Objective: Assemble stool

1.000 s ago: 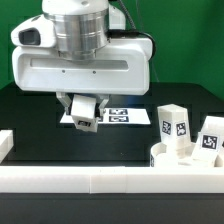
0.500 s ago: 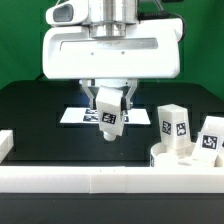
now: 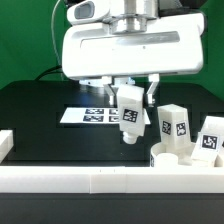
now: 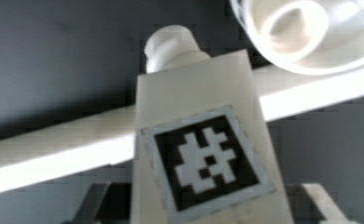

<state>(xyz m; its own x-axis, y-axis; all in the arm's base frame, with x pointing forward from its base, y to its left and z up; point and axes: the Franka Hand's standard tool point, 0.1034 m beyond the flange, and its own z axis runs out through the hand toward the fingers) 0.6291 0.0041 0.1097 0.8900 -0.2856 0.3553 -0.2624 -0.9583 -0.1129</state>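
Observation:
My gripper (image 3: 132,100) is shut on a white block leg (image 3: 129,113) with a black-and-white tag, held tilted above the table. In the wrist view the leg (image 4: 200,130) fills the middle, its peg end pointing away, with my fingers (image 4: 99,200) on both sides. The round seat (image 3: 185,155) lies at the exterior view's right against the front rail, and two more tagged legs (image 3: 174,130) (image 3: 211,137) stand on or behind it. In the wrist view a seat socket (image 4: 312,30) shows beyond the leg's tip.
The marker board (image 3: 90,115) lies flat on the black table behind the held leg. A long white border rail (image 3: 90,180) runs along the front, with a raised end (image 3: 5,145) at the exterior view's left. The rail (image 4: 321,95) crosses the wrist view.
The arm has moved toward the exterior view's right with the leg in its grip, from over the marker board to near the seat.

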